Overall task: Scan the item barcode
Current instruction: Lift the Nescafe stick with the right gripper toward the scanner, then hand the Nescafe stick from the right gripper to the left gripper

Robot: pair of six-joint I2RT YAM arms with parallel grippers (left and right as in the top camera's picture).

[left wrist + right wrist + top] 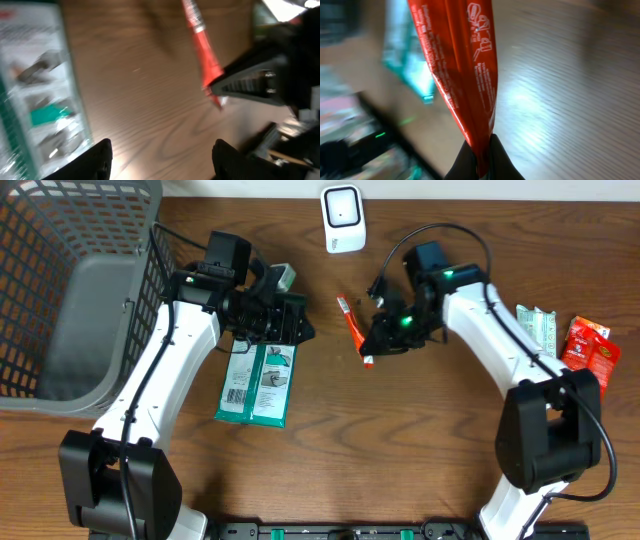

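**Overhead view.** The right gripper (372,348) is pressed together on the near end of the slim red foil sachet (352,328), which extends forward from the fingertips over the brown wooden table (400,450). The white box-shaped barcode scanner (341,218) stands beyond the sachet's far end, apart from it. The left gripper (290,320) is spread and nothing is held in it. The flat green-and-white plastic packet (255,385) lies partly beneath it. A grey mesh basket (60,290) is located to the left of the left arm.

**Left wrist view.** The two left fingers (97,160) are seen wide apart, with bare tabletop between them. The green-and-white packet lies to their left. The red sachet is ahead and to the right, one end clamped in the black right gripper.

**Right wrist view.** The sachet is pinched at its end between the closed right fingertips (465,162) and rises directly ahead of them. White print is visible on its face. The background is blurred.
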